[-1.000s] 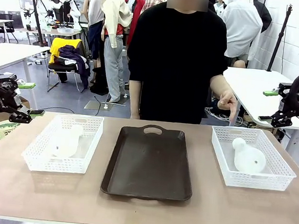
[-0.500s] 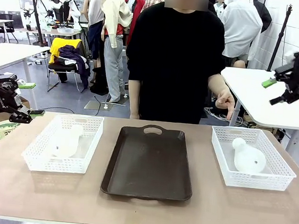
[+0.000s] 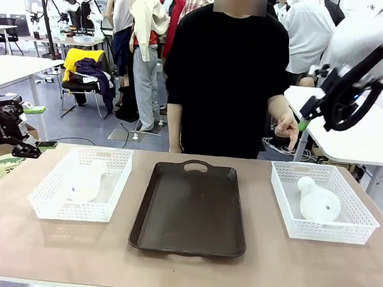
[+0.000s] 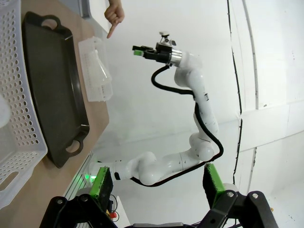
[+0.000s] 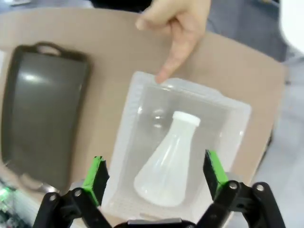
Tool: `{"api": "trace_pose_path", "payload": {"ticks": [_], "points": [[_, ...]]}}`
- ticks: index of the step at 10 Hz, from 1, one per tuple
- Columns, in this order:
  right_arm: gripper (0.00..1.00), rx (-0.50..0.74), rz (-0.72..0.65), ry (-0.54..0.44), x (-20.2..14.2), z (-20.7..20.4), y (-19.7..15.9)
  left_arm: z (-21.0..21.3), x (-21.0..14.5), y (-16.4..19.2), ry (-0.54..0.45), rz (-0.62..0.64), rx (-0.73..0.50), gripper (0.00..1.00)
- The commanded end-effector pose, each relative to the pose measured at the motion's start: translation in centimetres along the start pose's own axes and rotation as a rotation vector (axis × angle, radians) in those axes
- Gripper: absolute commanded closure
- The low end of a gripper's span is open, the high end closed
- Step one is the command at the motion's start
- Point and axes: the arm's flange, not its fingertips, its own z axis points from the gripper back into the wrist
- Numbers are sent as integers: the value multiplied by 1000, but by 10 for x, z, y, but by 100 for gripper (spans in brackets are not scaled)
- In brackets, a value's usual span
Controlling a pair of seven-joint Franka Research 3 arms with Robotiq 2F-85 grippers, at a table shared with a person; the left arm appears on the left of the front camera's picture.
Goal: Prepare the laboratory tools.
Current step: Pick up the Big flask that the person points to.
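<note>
2 sets of jaws stand wide, empty: right gripper (image 5: 154, 175), left gripper (image 4: 156, 183). Right flask (image 5: 166, 156) lies on its side in basket (image 5: 237, 114) under right gripper, neck at 11 o'clock; left flask (image 3: 83, 181) at tray's (image 3: 191, 212) 9 o'clock. You'd best set pads across neck, clear of mesh walls. No legible print.

A dark brown tray (image 3: 191, 208) in the middle of a tan table (image 3: 185, 273) — things ranged around it.
The tray lies flat, a handle cut-out at its far end. A left mesh basket (image 3: 68, 211) and a right mesh basket (image 3: 326, 231), both white, flank it without touching. Beyond its far end stands a person in a black top (image 3: 226, 78) — farther back and left, a chair (image 3: 86, 71) heaped with yellow and purple clothes.
</note>
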Motion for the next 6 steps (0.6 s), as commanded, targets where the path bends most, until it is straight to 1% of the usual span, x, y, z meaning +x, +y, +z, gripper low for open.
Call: {"api": "trace_pose_path", "payload": {"ticks": [1, 3, 4, 6], "points": [[0, -112, -116, 99, -18, -32, 8, 1, 0, -1, -2, -6, -1, 0], [0, -168, -159, 144, -22, -61, 9, 1, 0, -1, -2, -6, -1, 0], [0, -153, -185, 170, -22, -74, 5, 1, 0, -1, -2, -6, -1, 0], [0, -173, -237, 231, -15, -97, -3, 1, 0, -1, -2, -6, -1, 0]]}}
